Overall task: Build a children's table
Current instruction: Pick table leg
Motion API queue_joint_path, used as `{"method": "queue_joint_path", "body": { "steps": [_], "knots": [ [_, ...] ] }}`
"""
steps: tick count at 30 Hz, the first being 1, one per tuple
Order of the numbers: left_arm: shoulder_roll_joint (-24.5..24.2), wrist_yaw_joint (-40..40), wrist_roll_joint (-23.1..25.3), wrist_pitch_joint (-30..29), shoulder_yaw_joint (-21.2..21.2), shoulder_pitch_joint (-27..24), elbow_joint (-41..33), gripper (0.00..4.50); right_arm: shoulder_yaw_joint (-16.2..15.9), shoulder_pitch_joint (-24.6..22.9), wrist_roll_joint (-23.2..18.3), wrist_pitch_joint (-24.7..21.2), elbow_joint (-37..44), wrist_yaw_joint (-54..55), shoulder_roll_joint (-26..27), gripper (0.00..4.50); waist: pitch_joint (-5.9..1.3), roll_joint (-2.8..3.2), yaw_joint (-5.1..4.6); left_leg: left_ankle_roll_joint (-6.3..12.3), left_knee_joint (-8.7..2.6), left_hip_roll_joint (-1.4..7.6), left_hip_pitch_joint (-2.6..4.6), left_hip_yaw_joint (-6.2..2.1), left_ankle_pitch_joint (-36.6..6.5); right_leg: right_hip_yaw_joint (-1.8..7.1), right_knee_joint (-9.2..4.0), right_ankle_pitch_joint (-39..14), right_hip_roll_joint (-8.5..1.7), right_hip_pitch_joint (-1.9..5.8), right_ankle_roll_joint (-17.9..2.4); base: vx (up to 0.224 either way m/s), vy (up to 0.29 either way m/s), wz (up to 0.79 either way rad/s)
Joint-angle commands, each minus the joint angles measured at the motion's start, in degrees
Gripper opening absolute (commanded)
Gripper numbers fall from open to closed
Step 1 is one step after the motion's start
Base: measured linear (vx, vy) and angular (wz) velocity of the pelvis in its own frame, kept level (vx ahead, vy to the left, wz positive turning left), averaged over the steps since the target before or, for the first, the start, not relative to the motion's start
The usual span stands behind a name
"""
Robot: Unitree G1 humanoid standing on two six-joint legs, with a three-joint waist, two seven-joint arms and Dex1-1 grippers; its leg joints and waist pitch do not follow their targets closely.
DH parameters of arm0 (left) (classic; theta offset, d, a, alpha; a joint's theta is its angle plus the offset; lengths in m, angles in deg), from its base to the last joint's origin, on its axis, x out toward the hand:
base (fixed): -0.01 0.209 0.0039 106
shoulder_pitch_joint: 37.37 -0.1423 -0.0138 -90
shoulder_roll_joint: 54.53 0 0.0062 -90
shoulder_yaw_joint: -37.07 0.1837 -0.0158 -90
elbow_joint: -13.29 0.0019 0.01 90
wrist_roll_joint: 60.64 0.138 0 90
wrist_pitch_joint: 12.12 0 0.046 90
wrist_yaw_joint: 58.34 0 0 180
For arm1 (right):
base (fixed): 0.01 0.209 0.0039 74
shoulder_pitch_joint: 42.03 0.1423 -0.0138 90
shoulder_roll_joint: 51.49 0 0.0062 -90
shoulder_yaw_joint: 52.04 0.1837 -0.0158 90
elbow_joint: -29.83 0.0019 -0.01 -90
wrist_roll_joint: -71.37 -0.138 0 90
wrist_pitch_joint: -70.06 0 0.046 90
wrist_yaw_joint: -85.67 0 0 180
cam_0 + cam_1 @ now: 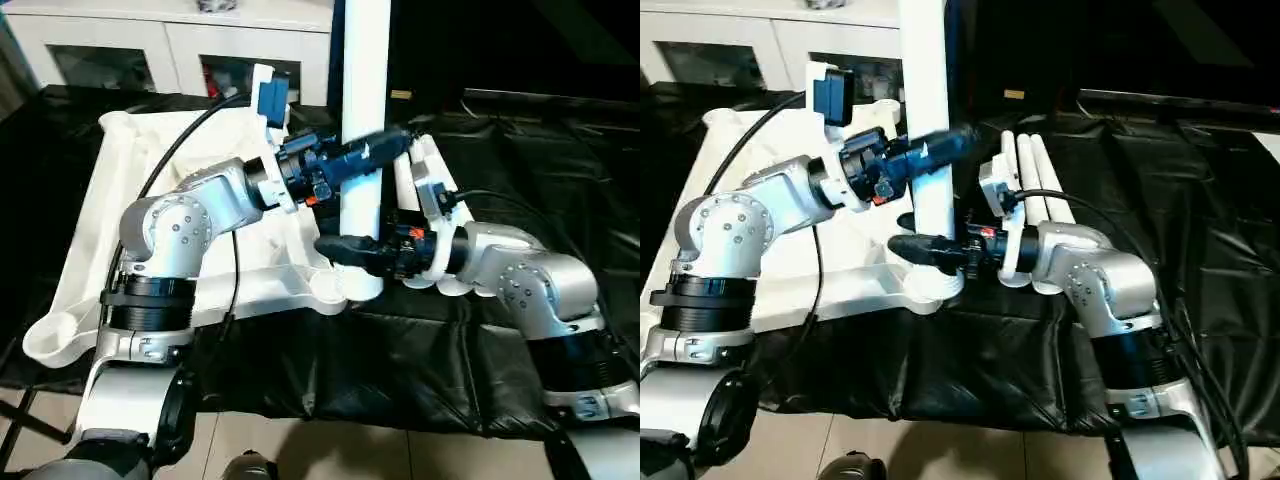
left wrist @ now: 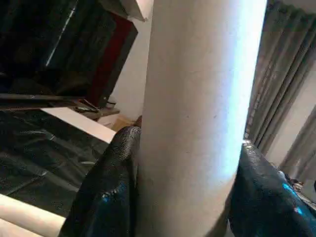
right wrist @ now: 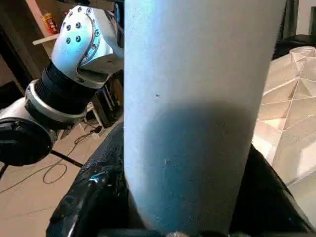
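One leg is held upright in the air beside the near corner socket of the tabletop, which lies ribbed side up on the black sheet. The leg is clasped low down, just above its lower end, between the two fingers of the right gripper, which are clamped on it from either side. Higher up the same leg, the left gripper is likewise closed around it, one finger on each flank. By this evidence the first leg is judged to be held in the air, not yet seated in a socket. Beyond the right gripper's fingers, three further legs lie side by side on the sheet, so all four sockets are judged still to be filled.

The head views give the whole arrangement: both grips, the socket and the waiting legs. In the right wrist view, the tube is seen tight between the black fingers, with the ribbed underside just behind and the left arm's silver wrist beyond. In the left wrist view, contact of both fingers with the tube is confirmed.
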Motion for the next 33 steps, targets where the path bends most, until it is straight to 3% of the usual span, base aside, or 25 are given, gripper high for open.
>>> {"method": "queue_joint_path", "body": {
  "steps": [1,3,9,10,12,13,14,18,21,25,27,28,33],
  "knots": [
    [0.06,-1.79,-0.42,0.25,-1.43,1.62,1.41,2.10,-0.40,-0.19,-0.15,0.12,1.74,-1.42,-0.62,1.95,-4.70,0.50,-0.21,-0.37,-3.36,2.06,1.73,-0.78,-7.34,2.13,-3.92,4.80,-4.13,2.85,-14.64,0.000,0.000,0.00],
    [0.53,-3.33,0.14,0.89,-1.96,1.92,2.30,2.07,-0.50,-0.25,0.55,0.56,1.73,-0.76,-0.66,2.51,-4.69,0.60,-0.19,-0.23,-3.36,2.11,1.71,-0.80,-7.31,2.13,-3.95,4.51,-4.19,2.83,-14.65,0.000,0.000,0.00],
    [1.21,-7.88,4.44,4.59,-1.54,2.24,2.42,1.89,-0.11,0.29,1.91,0.90,0.92,3.70,0.29,3.07,-4.75,0.41,-0.15,-0.38,-3.40,2.25,1.71,-0.93,-6.68,2.15,-4.00,4.46,-4.29,2.89,-14.11,0.000,0.000,0.00],
    [1.17,-12.09,9.21,7.82,-0.02,2.23,1.95,1.89,-0.31,0.31,5.72,3.16,1.46,9.76,1.46,3.07,-4.76,0.50,-0.10,-0.65,-3.44,2.46,1.68,-1.03,-6.05,2.17,-3.94,4.81,-4.40,2.72,-13.65,0.000,0.000,0.00],
    [1.71,-15.00,10.84,9.20,-0.16,2.40,1.72,1.89,-0.64,0.19,8.20,4.83,2.08,12.97,2.00,3.17,-4.78,0.08,-0.36,-1.04,-3.41,2.25,1.76,-0.87,-6.21,2.17,-3.95,4.54,-4.29,2.86,-13.02,0.000,0.000,0.00],
    [2.10,-16.71,11.13,9.35,-0.48,2.54,1.43,1.88,-0.64,0.46,9.43,4.32,2.10,15.79,2.60,3.25,-4.76,0.24,-0.30,-1.24,-3.41,2.29,1.69,-0.91,-5.97,2.21,-3.88,4.59,-4.35,2.83,-12.89,0.000,0.000,0.00],
    [2.53,-19.84,12.73,10.42,-0.29,2.68,0.53,1.88,-0.19,1.26,11.79,3.73,1.44,21.72,4.13,3.25,-4.73,0.08,-0.36,-1.43,-3.45,2.23,1.71,-0.89,-5.27,2.22,-3.81,4.83,-4.23,2.78,-12.47,0.000,0.000,0.00],
    [2.81,-21.54,14.41,10.85,1.42,2.53,-1.24,1.88,0.78,2.42,13.74,2.39,0.03,27.92,5.82,3.25,-4.72,0.22,-0.46,-1.80,-3.52,2.21,1.78,-0.83,-5.63,2.25,-3.87,3.61,-4.26,2.63,-12.15,0.000,0.000,0.00],
    [2.95,-21.97,16.76,11.65,3.41,2.48,-1.71,1.88,0.50,3.11,15.81,5.28,-1.33,29.97,6.68,3.25,-4.63,0.22,-0.48,-1.93,-3.56,2.20,1.77,-0.73,-6.21,2.33,-3.98,2.89,-4.24,2.53,-11.56,0.000,0.000,0.00],
    [3.24,-22.50,17.65,12.26,4.21,2.71,-1.17,1.88,-0.76,3.77,15.70,4.29,-2.06,28.25,6.43,3.25,-4.63,0.20,-0.48,-2.15,-3.58,2.13,1.72,-0.75,-6.63,2.37,-4.02,3.04,-4.20,2.63,-10.99,0.000,0.000,0.00],
    [3.52,-23.07,17.94,12.32,4.52,2.65,-1.45,1.88,-1.41,3.90,15.26,3.08,-2.53,28.08,6.58,3.25,-4.63,-0.10,-0.55,-1.88,-3.53,2.07,1.63,-0.71,-6.19,2.37,-3.97,3.69,-4.18,2.71,-11.05,0.000,0.000,0.00],
    [3.60,-23.18,17.90,12.20,4.60,2.57,-1.66,1.88,-1.62,3.94,15.26,2.79,-2.90,28.27,6.76,2.97,-4.64,0.00,-0.51,-1.69,-3.51,2.03,1.60,-0.73,-5.92,2.35,-3.96,3.67,-4.25,2.76,-11.27,0.000,0.000,0.00],
    [3.68,-23.42,18.44,11.92,4.63,2.34,-2.16,1.88,-1.90,4.06,15.73,2.14,-4.66,29.17,7.99,2.72,-4.68,-0.17,-0.52,-1.27,-3.48,2.11,1.59,-0.72,-5.41,2.33,-3.84,4.23,-4.27,2.69,-11.66,0.000,0.000,0.00]
  ]
}}
